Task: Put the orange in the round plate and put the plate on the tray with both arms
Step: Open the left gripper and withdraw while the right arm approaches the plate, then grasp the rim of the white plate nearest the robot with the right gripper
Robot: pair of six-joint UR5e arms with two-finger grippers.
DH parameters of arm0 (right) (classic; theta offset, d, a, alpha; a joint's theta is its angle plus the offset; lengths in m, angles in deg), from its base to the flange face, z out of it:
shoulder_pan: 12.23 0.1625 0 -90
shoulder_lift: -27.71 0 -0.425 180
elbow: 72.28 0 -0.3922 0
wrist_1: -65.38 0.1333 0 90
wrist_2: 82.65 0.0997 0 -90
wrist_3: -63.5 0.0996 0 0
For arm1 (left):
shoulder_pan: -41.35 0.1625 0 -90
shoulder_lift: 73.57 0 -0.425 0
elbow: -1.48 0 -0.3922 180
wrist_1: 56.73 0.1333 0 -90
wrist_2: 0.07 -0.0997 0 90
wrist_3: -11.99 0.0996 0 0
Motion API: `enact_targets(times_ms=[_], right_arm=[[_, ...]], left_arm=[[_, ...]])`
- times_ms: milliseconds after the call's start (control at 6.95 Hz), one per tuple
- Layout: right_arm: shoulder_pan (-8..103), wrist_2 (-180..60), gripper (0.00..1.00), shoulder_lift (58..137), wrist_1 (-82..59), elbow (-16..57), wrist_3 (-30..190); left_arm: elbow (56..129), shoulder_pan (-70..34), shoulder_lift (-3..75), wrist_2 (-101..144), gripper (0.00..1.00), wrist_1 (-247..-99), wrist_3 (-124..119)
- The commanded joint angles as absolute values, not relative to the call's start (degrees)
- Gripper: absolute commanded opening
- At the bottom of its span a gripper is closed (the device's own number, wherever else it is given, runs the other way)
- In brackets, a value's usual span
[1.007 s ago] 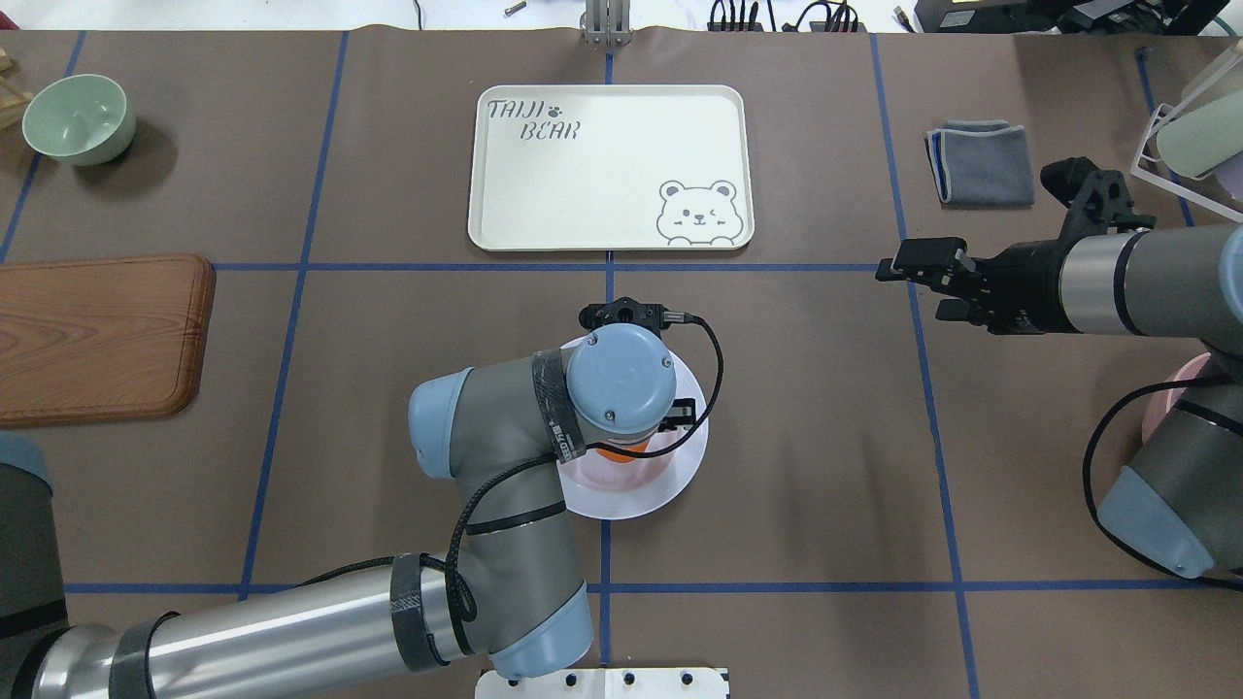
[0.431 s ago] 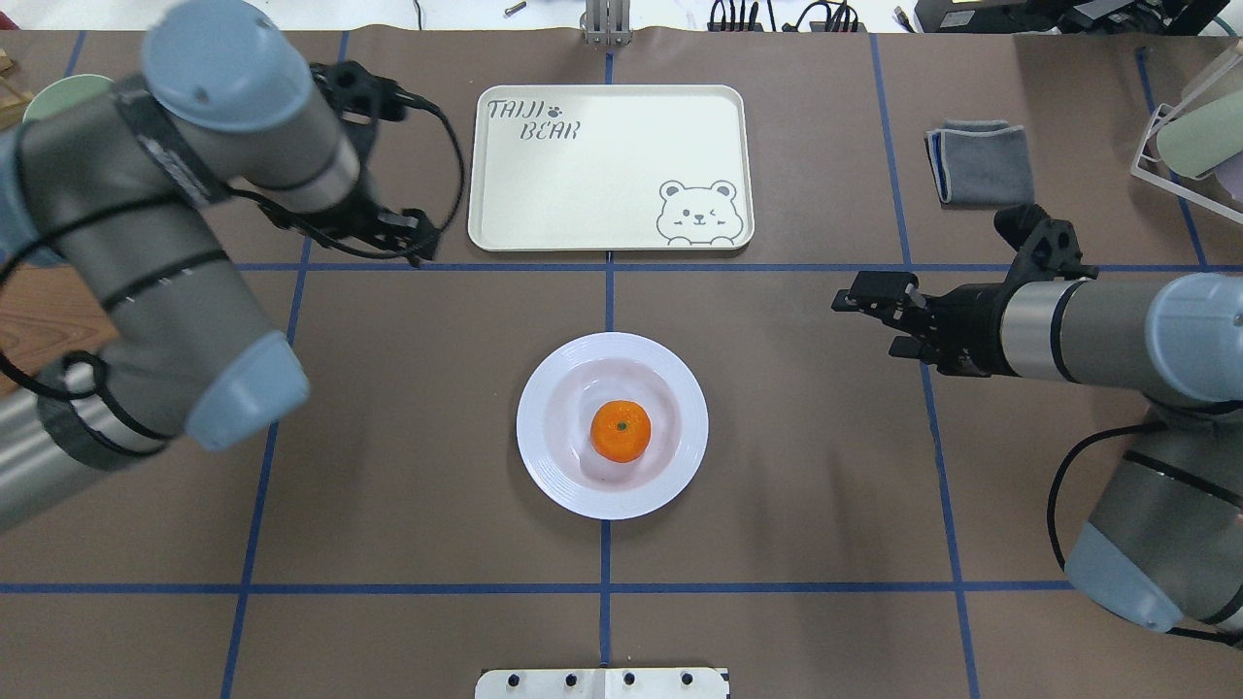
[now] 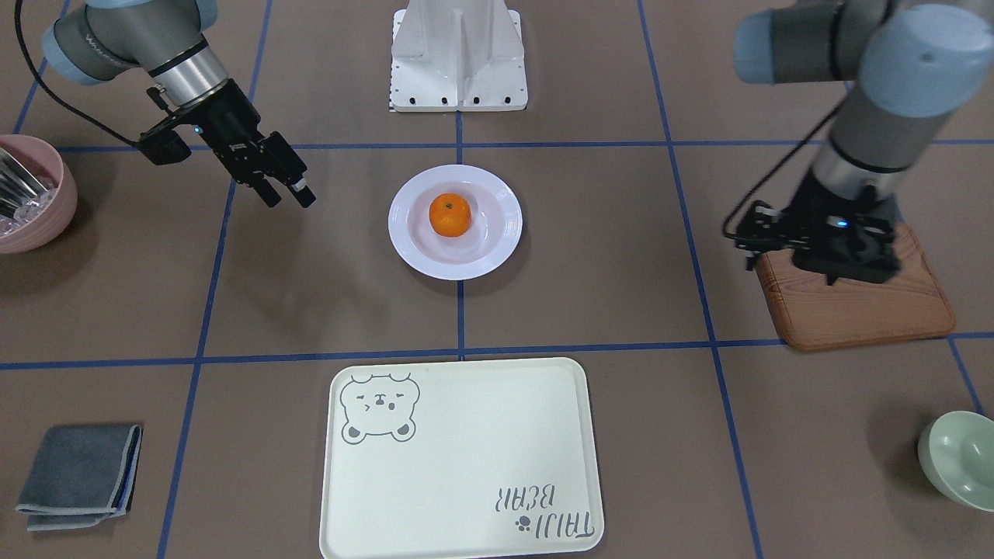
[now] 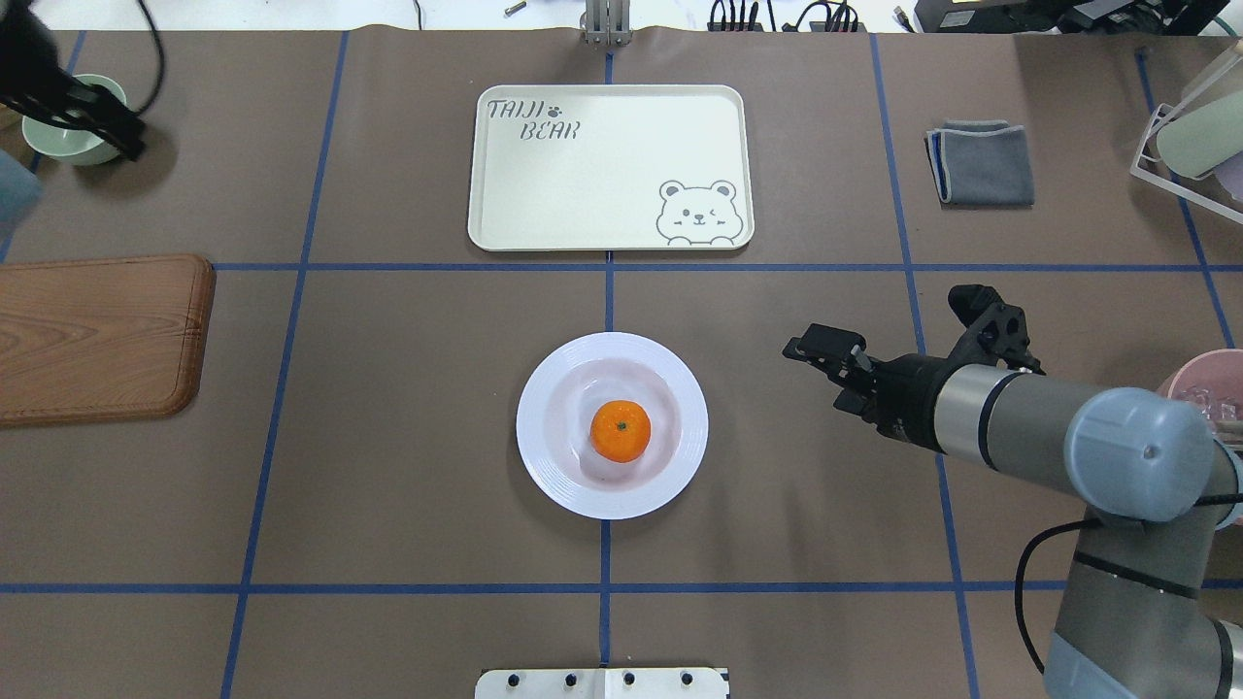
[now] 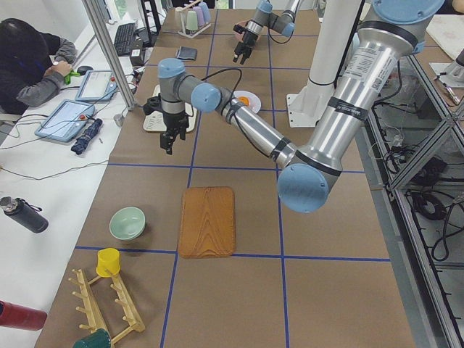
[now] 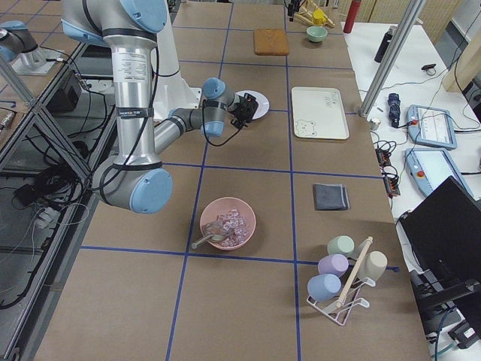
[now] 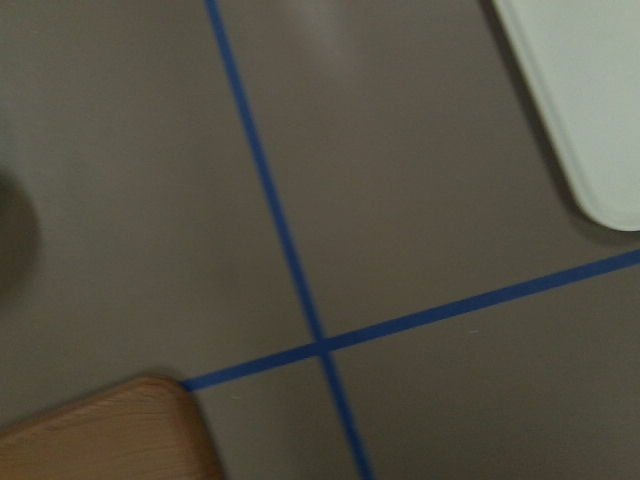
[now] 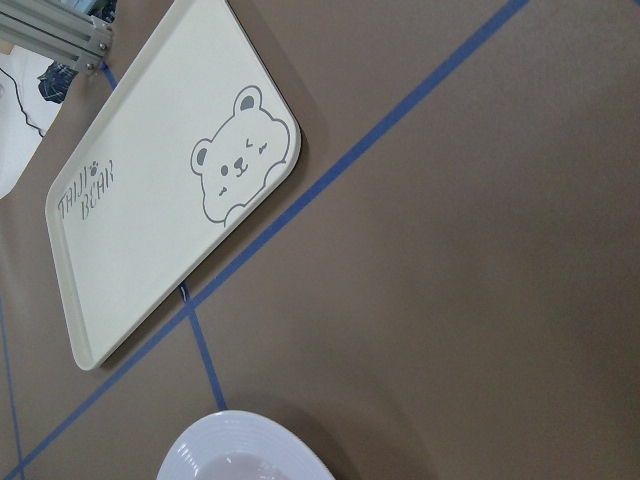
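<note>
The orange [image 4: 621, 431] [image 3: 450, 215] lies in the middle of the white round plate [image 4: 544, 466] [image 3: 407, 247], which stands on the table. Nothing touches either. The cream bear tray [image 4: 602, 184] [image 3: 466, 466] lies empty beyond the plate, and its edge shows in the right wrist view. My right gripper [image 4: 811, 351] [image 3: 287, 196] hovers open just off the plate's right side, with nothing between its fingers. My left gripper [image 3: 858, 273] hangs open and empty, high over the table beyond the wooden board, far to the plate's left.
A brown wooden board [image 4: 97, 335] lies at the left edge, with a pale green bowl [image 3: 959, 458] beyond it. A folded grey cloth [image 4: 981, 163] lies at the far right. A pink bowl [image 3: 27, 194] and a cup rack [image 4: 1190, 136] stand near the right arm. A person [image 5: 29, 58] sits beyond the table.
My left gripper let go of the orange into the plate, then rose and swung away to the far left. My right gripper came in towards the plate's right side.
</note>
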State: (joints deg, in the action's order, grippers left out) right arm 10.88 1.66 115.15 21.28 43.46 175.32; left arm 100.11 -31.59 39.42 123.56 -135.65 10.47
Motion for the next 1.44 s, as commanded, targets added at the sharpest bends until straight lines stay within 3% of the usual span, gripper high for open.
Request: enact_targets(times_ms=[0,431,719,1007,1150,1294], right_arm=[[4.3,-6.8,0.97,115.2,21.3,43.9,179.0],[-8.4,-23.5,0.96,114.7,21.3,42.7,184.9],[-11.4,-26.8,0.89,104.8,21.2,34.6,188.8],[-12.1,-27.2,0.68,103.1,21.1,31.0,190.8],[-12.1,-27.2,0.49,102.3,20.6,30.5,190.9],[-11.7,-27.2,0.45,102.2,20.5,29.9,190.8]], left_arm=[[88.8,-45.7,36.2,126.4,0.98,-136.9,33.8],[86.6,-52.0,30.6,129.8,0.98,-137.9,22.9],[86.6,-52.1,29.3,129.9,0.98,-137.8,22.8],[86.9,-52.2,28.6,129.9,0.98,-137.9,22.8],[86.9,-52.2,28.6,129.9,0.98,-137.9,22.8],[87.0,-52.2,28.6,129.9,0.98,-137.9,22.8]])
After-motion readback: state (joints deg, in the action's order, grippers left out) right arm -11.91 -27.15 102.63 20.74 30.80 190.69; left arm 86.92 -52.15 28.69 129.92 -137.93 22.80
